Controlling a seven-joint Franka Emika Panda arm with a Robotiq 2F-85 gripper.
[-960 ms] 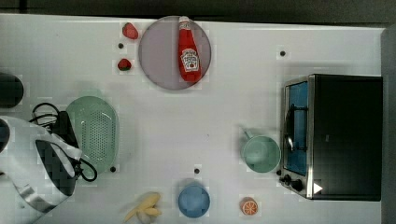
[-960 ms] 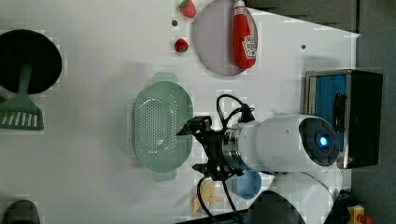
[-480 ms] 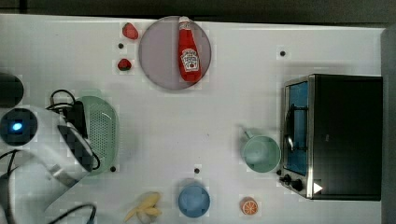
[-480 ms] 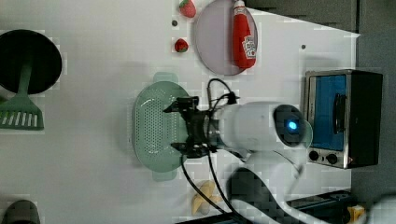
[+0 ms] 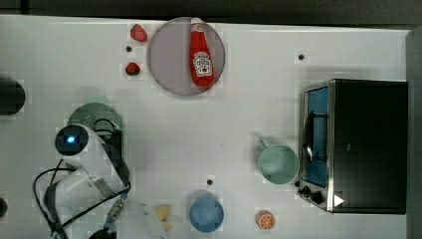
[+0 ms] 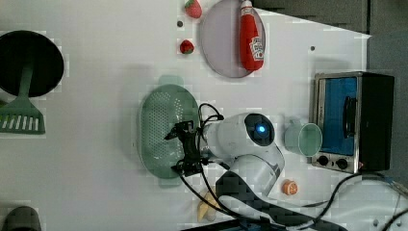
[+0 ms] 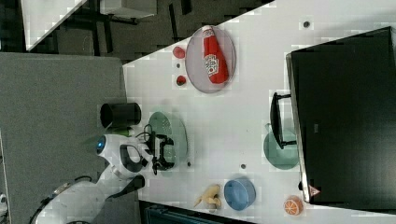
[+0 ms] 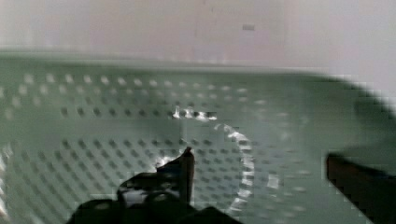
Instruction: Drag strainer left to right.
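A: Where's the strainer (image 6: 161, 129)?
B: On the white worktop (image 6: 96, 144), beside one short edge, well apart from the toaster oven (image 6: 353, 122) at the opposite edge.
A: The arm?
B: Bent low over it, fingers (image 6: 185, 147) spread wide, gripping nothing.
A: Wrist view?
B: One fingertip (image 8: 187, 163) over the perforated floor, another at its rim

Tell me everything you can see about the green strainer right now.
The strainer is a pale mint-green oval colander that looks like plastic, with a wide rim, a small tab handle at each end, and rows of small holes across its inside. It sits upright on the white table, near the left view's middle. It holds nothing. The open gripper hangs over one long side of its rim, one finger over the perforated bowl; whether it touches cannot be told.
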